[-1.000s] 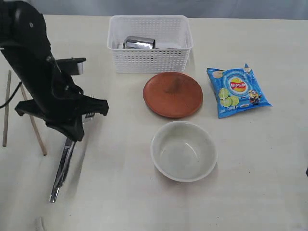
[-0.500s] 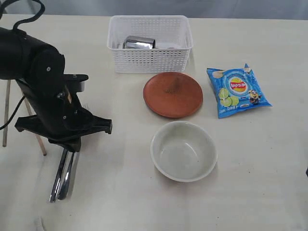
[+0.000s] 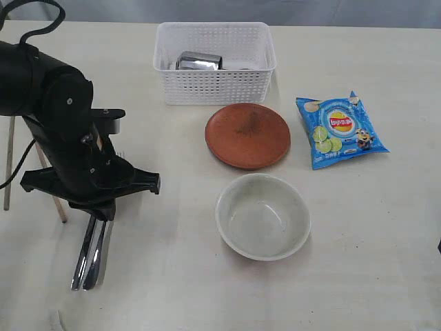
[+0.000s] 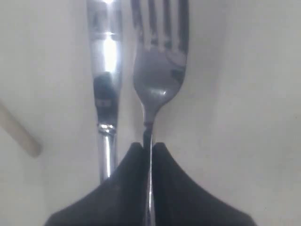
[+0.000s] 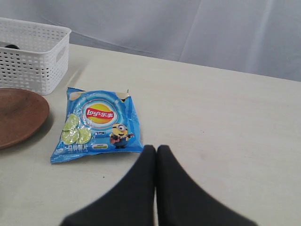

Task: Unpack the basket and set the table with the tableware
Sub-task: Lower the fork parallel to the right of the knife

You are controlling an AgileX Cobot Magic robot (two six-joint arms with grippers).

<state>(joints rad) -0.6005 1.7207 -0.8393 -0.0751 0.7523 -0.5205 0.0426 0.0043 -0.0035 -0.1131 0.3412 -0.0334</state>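
Toward the left edge of the table (image 3: pixel 386 262), nearer its near edge: left gripper (image 4: pixel 147 146), fingers (image 4: pixel 131 165) pressed almost together on the thin neck of the fork (image 4: pixel 160 70), nothing else in the grip; fork held low and flat, parallel to and just beside the knife (image 4: pixel 106 70), which lies free on the table; judged a placing hold, the pair lined up as one place setting, release not yet made. Two chopsticks (image 3: pixel 8 155), close to the left edge, apart from each other, one partly behind the arm. Along the far edge, about the middle: basket (image 3: pixel 213 27), upright; contents, one steel cup (image 3: pixel 200 61) on its side toward the left end; anything lying lower is hidden by the lattice wall, and no spoon shows anywhere. Just in front of the basket: plate (image 3: pixel 248 135), brown, nothing on it. Between plate and near edge: bowl (image 3: pixel 262 216), upright, empty. Toward the right edge, level with the plate: chip bag (image 3: pixel 341 129), flat, not tableware. Right gripper (image 5: pixel 156 150), fingers shut together on nothing, hanging above bare table near the chip bag, clear of the left arm's work. Judged progress: most pieces out, cup yet to be unpacked
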